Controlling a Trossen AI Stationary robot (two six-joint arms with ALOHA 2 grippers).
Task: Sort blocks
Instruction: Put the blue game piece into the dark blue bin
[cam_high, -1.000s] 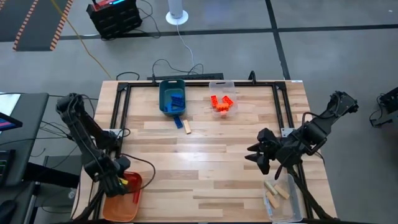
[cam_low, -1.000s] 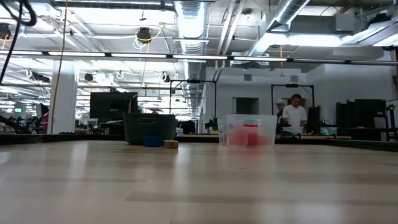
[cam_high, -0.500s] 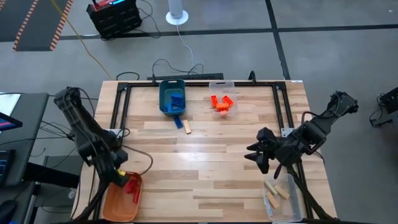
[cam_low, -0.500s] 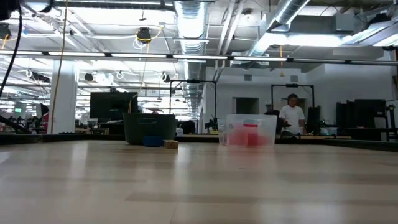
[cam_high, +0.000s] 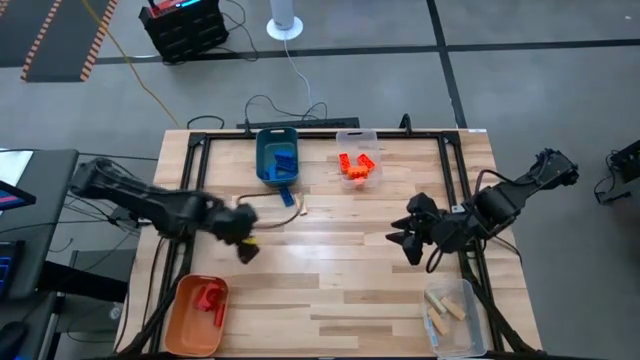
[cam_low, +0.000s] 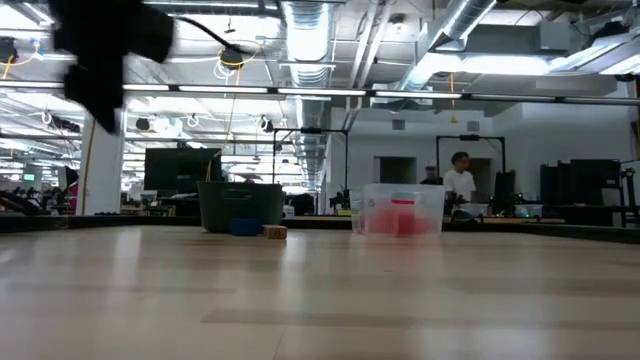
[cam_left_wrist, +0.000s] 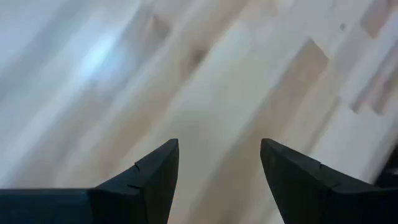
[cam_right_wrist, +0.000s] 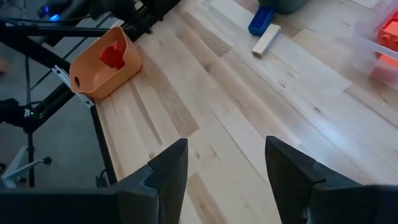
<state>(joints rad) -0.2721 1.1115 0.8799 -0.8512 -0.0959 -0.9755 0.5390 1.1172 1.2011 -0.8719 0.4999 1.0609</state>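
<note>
Two loose blocks lie flat on the table by the near end of the teal bin (cam_high: 277, 157): a blue brick (cam_high: 286, 195) and a plain wood brick (cam_high: 300, 205). The right wrist view shows the blue brick (cam_right_wrist: 261, 20) and the wood brick (cam_right_wrist: 266, 40) too. Red blocks (cam_high: 210, 298) lie in the orange bin (cam_high: 190, 325). My left gripper (cam_high: 246, 238) hangs open over bare table left of the middle, short of the two bricks, and holds nothing (cam_left_wrist: 219, 146). My right gripper (cam_high: 398, 238) is open and empty over the table's right half (cam_right_wrist: 227, 144).
A clear bin (cam_high: 357, 150) at the far edge holds orange-red blocks. Another clear bin (cam_high: 462, 322) at the near right corner holds wood blocks. The teal bin holds blue blocks. A black frame runs along the table's far, left and right sides. People stand far off in the room (cam_low: 460, 180).
My left gripper has risen from the orange bin at the near left corner and swung fast toward the far edge and the table's middle, leaving red blocks lying in that bin. My right gripper has drifted a little toward the left and far edge.
</note>
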